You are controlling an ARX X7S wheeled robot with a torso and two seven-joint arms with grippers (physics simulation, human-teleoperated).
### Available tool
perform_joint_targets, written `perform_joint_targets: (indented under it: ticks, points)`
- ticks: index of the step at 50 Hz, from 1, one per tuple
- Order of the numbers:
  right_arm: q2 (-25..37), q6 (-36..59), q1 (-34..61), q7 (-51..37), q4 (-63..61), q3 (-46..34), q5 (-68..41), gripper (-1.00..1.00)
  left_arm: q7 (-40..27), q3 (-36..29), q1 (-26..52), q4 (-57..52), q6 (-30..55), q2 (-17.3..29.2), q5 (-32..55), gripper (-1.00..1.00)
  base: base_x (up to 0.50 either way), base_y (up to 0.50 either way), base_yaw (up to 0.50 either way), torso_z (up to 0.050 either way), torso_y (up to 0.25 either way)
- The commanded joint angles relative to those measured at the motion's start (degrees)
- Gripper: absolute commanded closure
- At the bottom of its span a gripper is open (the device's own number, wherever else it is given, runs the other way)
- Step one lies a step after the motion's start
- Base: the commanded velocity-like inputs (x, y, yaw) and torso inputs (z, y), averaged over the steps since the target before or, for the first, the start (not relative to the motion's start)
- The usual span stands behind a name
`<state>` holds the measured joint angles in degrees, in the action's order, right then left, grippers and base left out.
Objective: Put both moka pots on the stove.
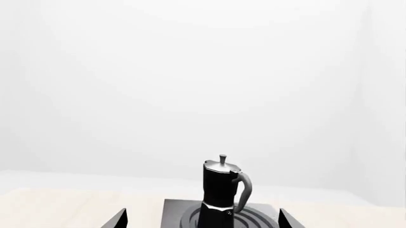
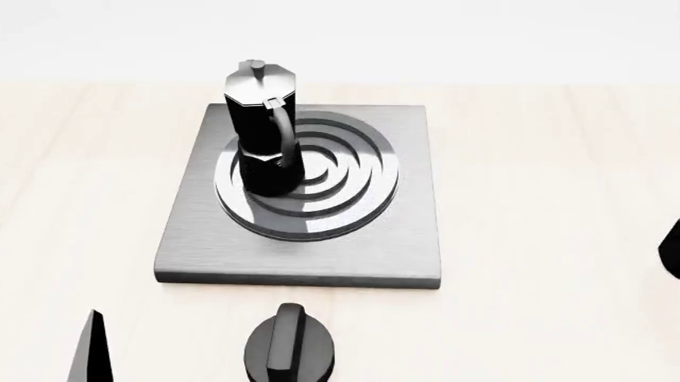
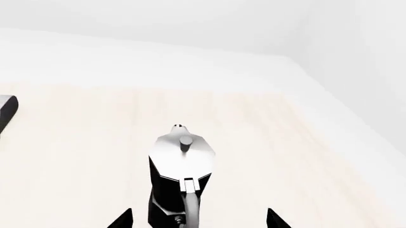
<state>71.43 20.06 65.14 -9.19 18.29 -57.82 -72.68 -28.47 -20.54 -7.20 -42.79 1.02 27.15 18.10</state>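
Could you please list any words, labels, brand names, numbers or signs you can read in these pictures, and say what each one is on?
There is no readable text in any view.
The moka pot on the stove: plain, no brand or marks.
The second moka pot: plain lid, no lettering.
The stove: bare brushed metal, no label.
The round black dial knob: no numbers or level marks visible.

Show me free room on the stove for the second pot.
The tall faceted black moka pot stands on the burner's far-left rings. Bare: the ring area to its right and the brushed-grey stove slab's right and near margins. Crowded: in front, by the round black knob.
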Motion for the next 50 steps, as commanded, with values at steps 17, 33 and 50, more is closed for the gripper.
perform_joint_targets:
  ticks: [17, 33, 50]
  points:
    - [-7.4, 0.7, 1.7, 1.9, 10.4, -0.5, 2.6, -1.00, -0.1, -0.9, 0.2, -0.4, 0.3, 0.4, -0.8, -1.00, 0.00, 0.00, 0.00, 0.000, 0.000]
    - [-8.1, 0.4, 1.3, 2.2, 11.8, -0.5, 2.9, -1.00, -0.4, -1.2, 0.4, -0.4, 0.7, 0.5, -1.0, -1.00, 0.00, 0.00, 0.00, 0.000, -0.045]
    - [-5.6, 1.9, 0.6, -1.9, 5.9, 0.4, 0.6, -1.00, -0.5, -1.1, 0.4, -0.1, 0.3, 0.7, -0.9, -1.00, 0.00, 0.00, 0.00, 0.000, -0.111]
